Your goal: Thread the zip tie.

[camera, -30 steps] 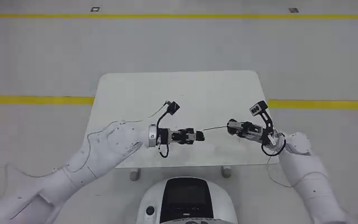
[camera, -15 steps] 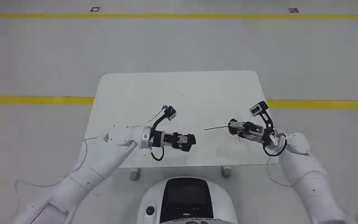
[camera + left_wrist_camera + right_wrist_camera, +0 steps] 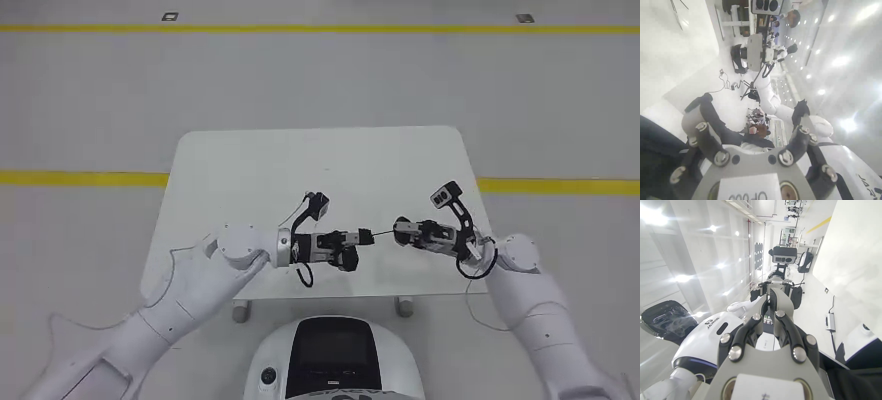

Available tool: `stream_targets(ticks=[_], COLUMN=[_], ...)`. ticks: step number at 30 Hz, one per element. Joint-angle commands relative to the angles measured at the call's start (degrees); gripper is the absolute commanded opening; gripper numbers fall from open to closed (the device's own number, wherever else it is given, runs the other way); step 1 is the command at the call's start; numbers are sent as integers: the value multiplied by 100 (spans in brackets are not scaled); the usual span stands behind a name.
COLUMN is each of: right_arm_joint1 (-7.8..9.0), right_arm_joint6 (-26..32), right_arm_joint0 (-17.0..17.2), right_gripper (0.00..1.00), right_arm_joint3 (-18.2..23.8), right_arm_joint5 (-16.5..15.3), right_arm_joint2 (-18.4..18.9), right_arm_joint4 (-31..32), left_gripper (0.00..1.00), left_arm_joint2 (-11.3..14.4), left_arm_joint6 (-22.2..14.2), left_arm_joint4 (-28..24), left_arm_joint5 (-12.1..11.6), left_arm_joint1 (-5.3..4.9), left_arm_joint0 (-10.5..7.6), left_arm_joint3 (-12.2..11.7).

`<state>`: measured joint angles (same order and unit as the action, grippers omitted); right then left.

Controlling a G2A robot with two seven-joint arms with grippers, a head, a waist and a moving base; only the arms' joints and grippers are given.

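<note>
Right gripper (image 3: 401,228) clamps zip tie (image 3: 384,232) — free tip at left gripper (image 3: 364,237), spread wide; white table (image 3: 250,170) beneath.

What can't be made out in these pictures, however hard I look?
1. Top view: the zip tie is a hair-thin line, too small to show its head or whether it is threaded.
2. Top view: whether its free end touches the left gripper is too small to tell.
3. Right wrist view: the right gripper, shut, hides where it pinches the tie.
</note>
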<state>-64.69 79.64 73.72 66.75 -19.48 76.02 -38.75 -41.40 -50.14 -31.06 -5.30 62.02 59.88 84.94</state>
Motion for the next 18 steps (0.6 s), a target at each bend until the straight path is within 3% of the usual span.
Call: stream_targets(ticks=[1,7,10,13,18], right_arm_joint1=[-16,-16,-30,-64,-116], right_arm_joint6=[0,0,-174,-41,0], right_arm_joint0=[-34,-34,40,54,-79], right_gripper=[0,0,0,0,0], right_arm_joint3=[-97,-97,74,139,-39], right_arm_joint5=[0,0,0,0,0], right_arm_joint2=[47,47,-20,-93,-260], right_arm_joint4=[2,2,7,-279,-473], left_gripper=[100,100,100,100,100], left_arm_joint2=[-2,-7,14,34,181], left_arm_joint6=[-4,86,371,305,323], left_arm_joint4=[5,-46,-24,-480,-806], left_arm_joint5=[-3,7,292,44,-96], left_arm_joint1=[-2,3,11,63,178], left_arm_joint0=[1,42,109,199,156], left_arm_joint3=[2,11,-1,-39,-264])
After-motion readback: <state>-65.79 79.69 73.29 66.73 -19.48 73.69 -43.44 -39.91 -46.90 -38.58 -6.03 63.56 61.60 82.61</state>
